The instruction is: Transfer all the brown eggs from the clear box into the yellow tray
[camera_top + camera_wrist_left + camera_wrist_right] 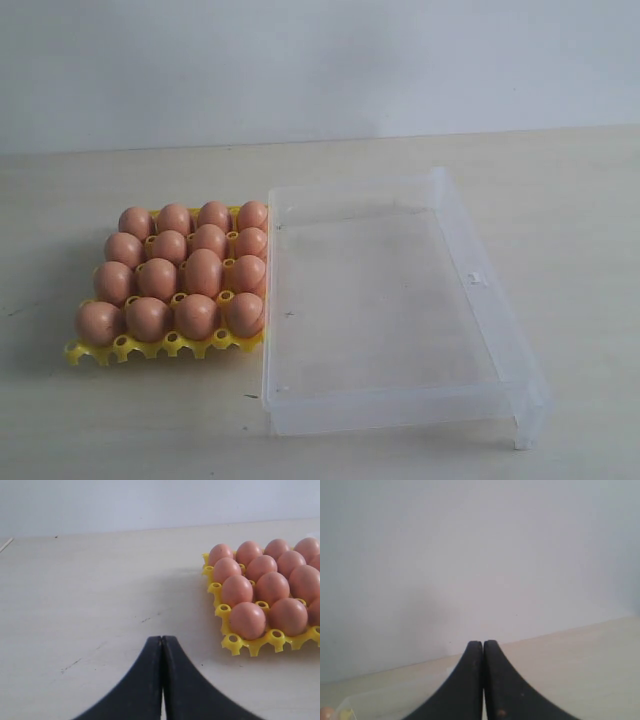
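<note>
Several brown eggs (203, 272) fill the cups of the yellow tray (115, 349), which stands left of centre on the table. The clear box (478, 281) lies right beside the tray, touching it, and no egg shows inside it. Neither arm appears in the exterior view. In the left wrist view my left gripper (162, 639) is shut with nothing in it, well above bare table, with the brown eggs (248, 620) and the yellow tray (234, 642) a short way off. My right gripper (483, 643) is shut and empty, facing the wall and the table's far edge.
The pale wooden table (120, 420) runs back to a plain white wall (320, 60). A faint corner of the clear box (365, 700) and a bit of an egg (326, 713) show at the edge of the right wrist view.
</note>
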